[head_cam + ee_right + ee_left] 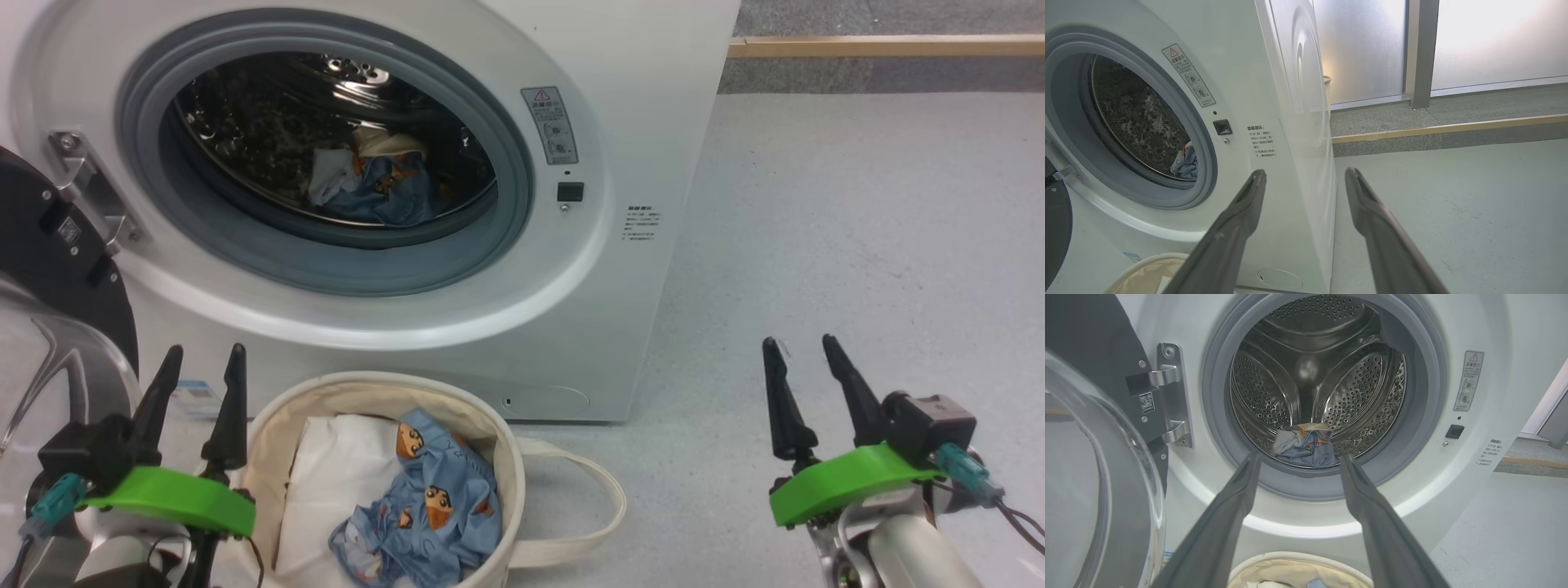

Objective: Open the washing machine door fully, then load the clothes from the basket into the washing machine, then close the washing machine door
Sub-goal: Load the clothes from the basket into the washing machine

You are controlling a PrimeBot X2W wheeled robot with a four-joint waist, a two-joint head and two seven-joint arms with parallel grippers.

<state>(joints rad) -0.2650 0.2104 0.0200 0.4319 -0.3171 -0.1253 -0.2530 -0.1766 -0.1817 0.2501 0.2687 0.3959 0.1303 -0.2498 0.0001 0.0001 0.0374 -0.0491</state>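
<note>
The white washing machine (pixel 645 122) stands with its door (pixel 57 269) swung wide to the left, black rim and clear glass bowl (pixel 1090 486) showing. One light-blue printed garment (pixel 384 188) lies inside the steel drum (pixel 1314 375). The cream basket (pixel 506 457) sits on the floor in front of the washer, holding another blue printed garment (pixel 433 506) on white padding (pixel 335 482). My left gripper (pixel 202 359) hovers open beside the basket's left rim, empty. Far to the right, over bare floor, my right gripper (pixel 802 349) is open and empty too.
The open door takes up the space at my left. Grey floor (pixel 857 245) spreads to the right of the washer, ending at a raised step with a brass strip (pixel 1445 126) and frosted glass panels (pixel 1494 41) behind. One basket handle (pixel 588 498) loops out to the right.
</note>
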